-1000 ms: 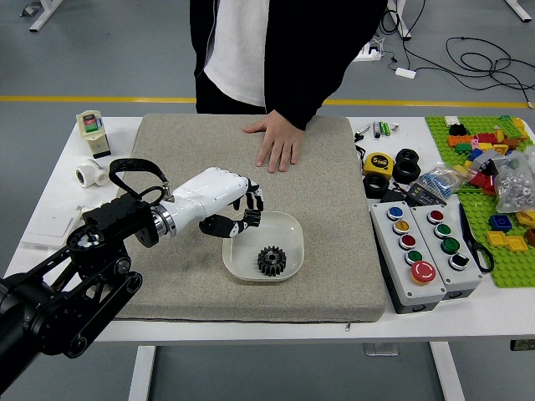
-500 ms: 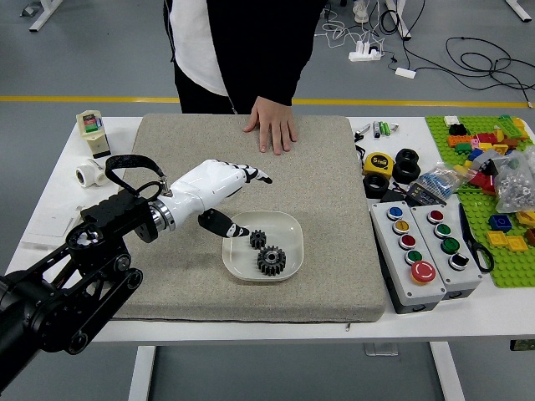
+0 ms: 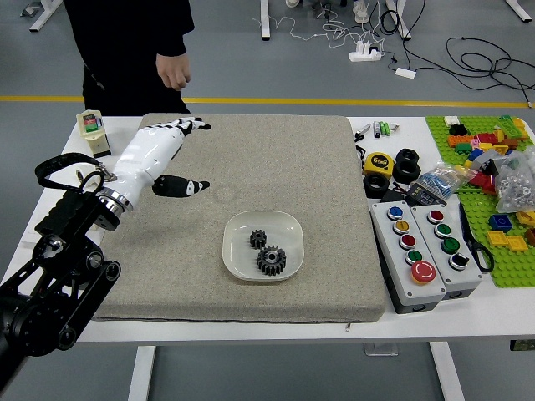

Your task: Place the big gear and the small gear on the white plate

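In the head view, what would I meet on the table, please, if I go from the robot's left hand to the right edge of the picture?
Left hand → white plate → yellow tape measure → big red button → black scissors → clear bag of parts.

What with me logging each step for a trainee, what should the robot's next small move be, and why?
Probably draw the left hand back toward the robot: the small gear and big gear both rest on the white plate, and the hand, open, holds nothing.
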